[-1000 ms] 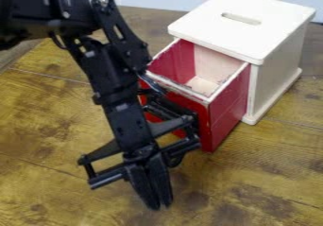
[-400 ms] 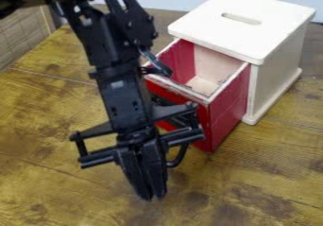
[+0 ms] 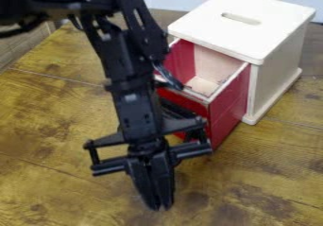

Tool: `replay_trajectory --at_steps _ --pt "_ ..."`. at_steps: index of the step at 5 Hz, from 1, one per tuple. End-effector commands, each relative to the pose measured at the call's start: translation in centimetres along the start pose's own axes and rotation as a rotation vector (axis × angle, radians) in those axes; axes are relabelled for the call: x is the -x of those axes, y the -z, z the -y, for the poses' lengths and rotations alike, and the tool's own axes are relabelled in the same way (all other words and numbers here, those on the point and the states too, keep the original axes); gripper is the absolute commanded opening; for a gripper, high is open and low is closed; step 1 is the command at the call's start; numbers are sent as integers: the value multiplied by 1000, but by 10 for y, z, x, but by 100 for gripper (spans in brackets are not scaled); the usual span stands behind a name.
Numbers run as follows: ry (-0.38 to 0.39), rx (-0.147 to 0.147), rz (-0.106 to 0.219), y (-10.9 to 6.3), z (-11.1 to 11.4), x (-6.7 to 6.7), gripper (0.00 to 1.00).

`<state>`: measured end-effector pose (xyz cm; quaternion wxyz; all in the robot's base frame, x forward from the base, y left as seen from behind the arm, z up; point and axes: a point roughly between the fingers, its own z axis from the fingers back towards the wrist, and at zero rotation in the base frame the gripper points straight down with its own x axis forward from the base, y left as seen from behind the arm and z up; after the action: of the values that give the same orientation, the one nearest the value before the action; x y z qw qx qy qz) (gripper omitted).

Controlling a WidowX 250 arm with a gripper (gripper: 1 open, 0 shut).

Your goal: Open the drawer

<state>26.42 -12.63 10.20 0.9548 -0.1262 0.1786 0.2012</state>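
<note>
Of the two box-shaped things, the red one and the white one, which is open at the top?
The red drawer: pulled out, its inside shows. The white cabinet has only a narrow slot on top.

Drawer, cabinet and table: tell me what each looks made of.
Drawer: glossy red, probably painted wood or plastic; its front shines. Cabinet: cream-white, matte, likely painted wood, judging by its thick flat panels. Table: bare, weathered wood planks with visible grain and seams.
</note>
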Motion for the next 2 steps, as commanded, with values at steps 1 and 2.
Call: replay_trajectory --at_steps 1,2 --pt "46 1 36 -1 6 4 0" --pt "21 -3 37 -3 1 5 0"
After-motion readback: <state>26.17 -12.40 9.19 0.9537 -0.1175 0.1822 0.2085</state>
